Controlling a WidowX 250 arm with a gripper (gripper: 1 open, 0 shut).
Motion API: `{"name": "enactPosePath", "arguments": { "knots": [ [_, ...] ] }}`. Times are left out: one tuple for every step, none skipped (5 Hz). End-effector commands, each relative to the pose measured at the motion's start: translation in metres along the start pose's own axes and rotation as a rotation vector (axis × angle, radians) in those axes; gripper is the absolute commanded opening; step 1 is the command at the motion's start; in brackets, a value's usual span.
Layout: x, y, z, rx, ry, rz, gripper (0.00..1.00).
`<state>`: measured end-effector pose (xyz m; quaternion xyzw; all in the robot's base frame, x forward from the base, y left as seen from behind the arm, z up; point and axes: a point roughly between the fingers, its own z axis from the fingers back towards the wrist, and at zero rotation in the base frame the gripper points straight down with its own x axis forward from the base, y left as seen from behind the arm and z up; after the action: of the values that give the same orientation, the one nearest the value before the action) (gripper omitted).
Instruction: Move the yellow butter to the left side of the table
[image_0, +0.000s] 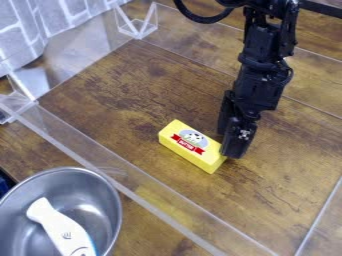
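While the yellow butter (193, 146) lies flat at lower centre on the surface (147, 75), the end effector (238, 145) sits low at its right end, jaws close together, nothing gripped. Looks like the contact stage; next it needs a push or grasp heading frame-left.

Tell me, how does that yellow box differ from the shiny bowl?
The yellow butter is a small, bright rectangular box with a red-and-white label; the steel bowl is round, grey and bigger. The butter lies on the table inside the clear walls; the bowl sits outside them, holding a white utensil.
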<state>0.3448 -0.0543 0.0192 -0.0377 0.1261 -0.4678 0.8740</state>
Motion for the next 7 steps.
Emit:
{"name": "enactPosePath", "arguments": {
  "knots": [
    [-0.015, 0.009, -0.017, -0.047, 0.023, 0.016, 1.00],
    [-0.018, 0.010, -0.018, -0.055, 0.025, 0.010, 1.00],
    [-0.020, 0.011, -0.019, -0.062, 0.027, 0.001, 1.00],
    [-0.022, 0.012, -0.020, -0.069, 0.028, -0.006, 1.00],
    [-0.024, 0.013, -0.020, -0.072, 0.030, 0.000, 0.00],
    [-0.026, 0.013, -0.019, -0.077, 0.029, 0.012, 0.00],
    [-0.034, 0.013, -0.016, -0.087, 0.028, 0.038, 1.00]
  ]
}}
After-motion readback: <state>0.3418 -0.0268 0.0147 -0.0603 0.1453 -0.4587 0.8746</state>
